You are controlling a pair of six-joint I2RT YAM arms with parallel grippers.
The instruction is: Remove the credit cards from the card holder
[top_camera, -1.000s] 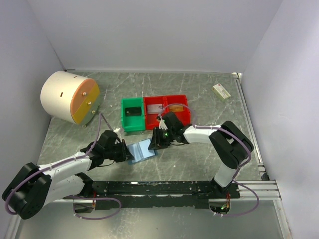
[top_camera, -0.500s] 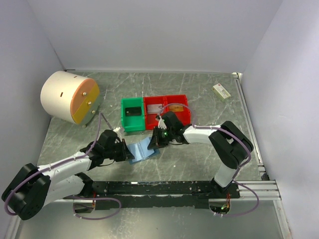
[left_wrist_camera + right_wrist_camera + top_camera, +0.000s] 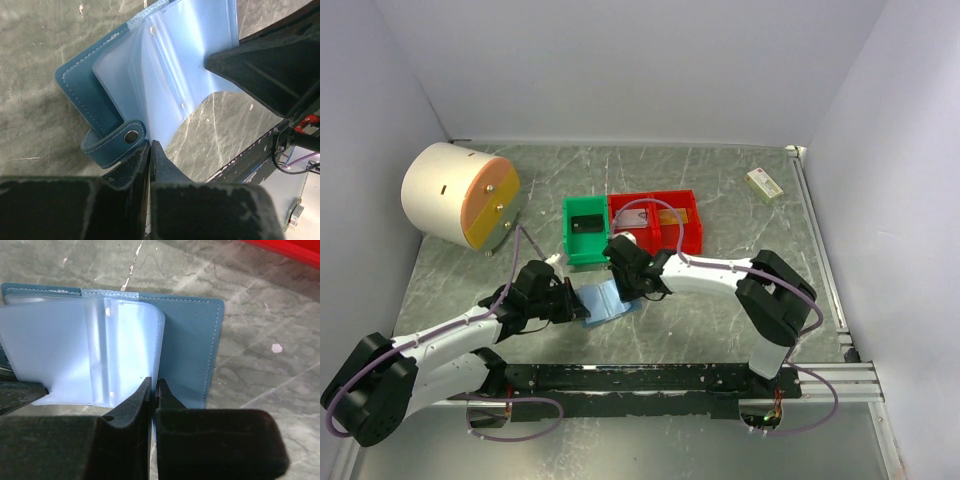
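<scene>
While the left end effector (image 3: 150,150), jaws together, seemingly pinches a clear sleeve's edge beside the snap strap (image 3: 117,142), the small flat blue stitched bi-fold card holder (image 3: 607,300) lies open mid-way along the grey marbled surface (image 3: 720,180), toward its near edge. The right end effector (image 3: 154,387), jaws closed on a translucent plastic sleeve (image 3: 75,355), apparently holds it up to expose the slots. No credit cards can be made out in the holder.
</scene>
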